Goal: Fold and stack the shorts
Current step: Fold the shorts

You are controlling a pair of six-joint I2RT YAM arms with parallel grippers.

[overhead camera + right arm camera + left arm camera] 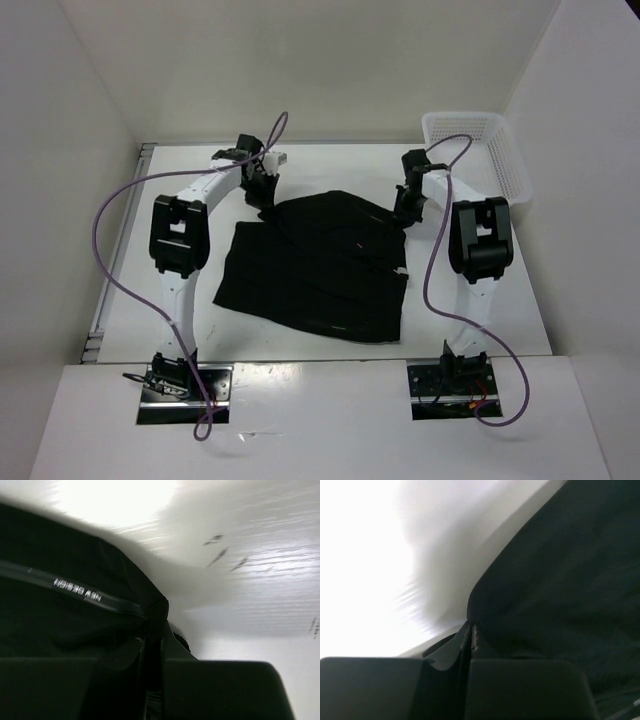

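Note:
The black shorts (320, 270) lie spread on the white table, their far edge lifted and partly folded over. My left gripper (263, 203) is shut on the far left corner of the shorts; in the left wrist view the fabric (560, 580) is pinched between the closed fingers (470, 640). My right gripper (403, 214) is shut on the far right corner; the right wrist view shows a trim strip with white lettering (77, 590) clamped at the fingers (155, 630).
A white mesh basket (480, 150) stands at the back right by the wall. White walls enclose the table on three sides. Purple cables loop off both arms.

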